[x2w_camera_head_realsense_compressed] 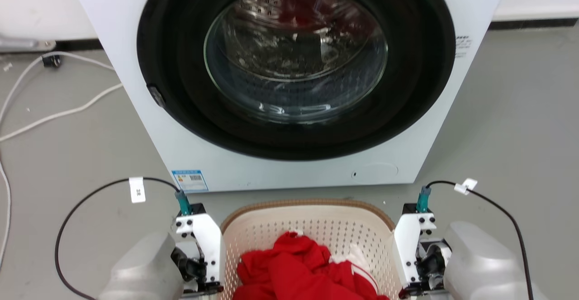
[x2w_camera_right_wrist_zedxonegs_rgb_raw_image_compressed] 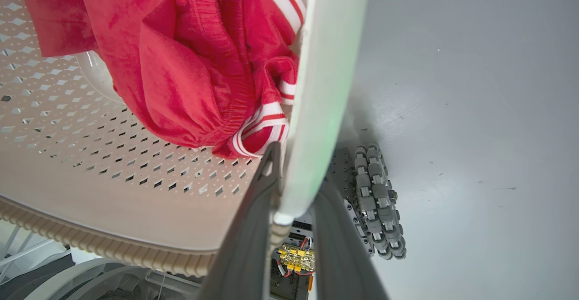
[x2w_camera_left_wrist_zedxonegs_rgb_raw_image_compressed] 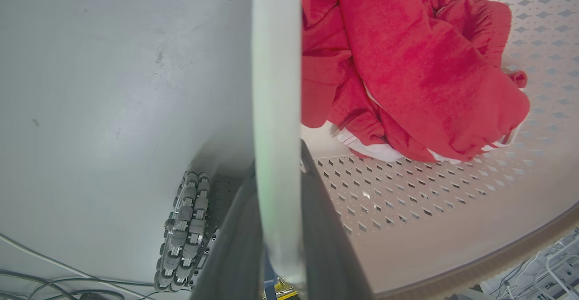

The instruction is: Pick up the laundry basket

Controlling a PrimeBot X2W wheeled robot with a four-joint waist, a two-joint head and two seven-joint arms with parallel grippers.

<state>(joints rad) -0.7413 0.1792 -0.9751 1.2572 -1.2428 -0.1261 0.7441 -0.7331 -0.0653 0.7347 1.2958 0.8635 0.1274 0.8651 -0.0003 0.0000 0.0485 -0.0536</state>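
Grey floor [x2w_camera_head_realsense_compressed: 68,155]; cream perforated laundry basket [x2w_camera_head_realsense_compressed: 312,227] (brown woven rim)

A white front-loading washer [x2w_camera_head_realsense_compressed: 289,173] filled the upper middle of the frame, its round glass door [x2w_camera_head_realsense_compressed: 296,53] shut, with something red showing dimly in the glass. A blue label [x2w_camera_head_realsense_compressed: 190,180] sat near its lower left corner. White cables [x2w_camera_head_realsense_compressed: 68,111] trailed over the grey floor [x2w_camera_head_realsense_compressed: 520,123] at left. Red clothes [x2w_camera_head_realsense_compressed: 294,268] with white stripes lay bunched at bottom centre.
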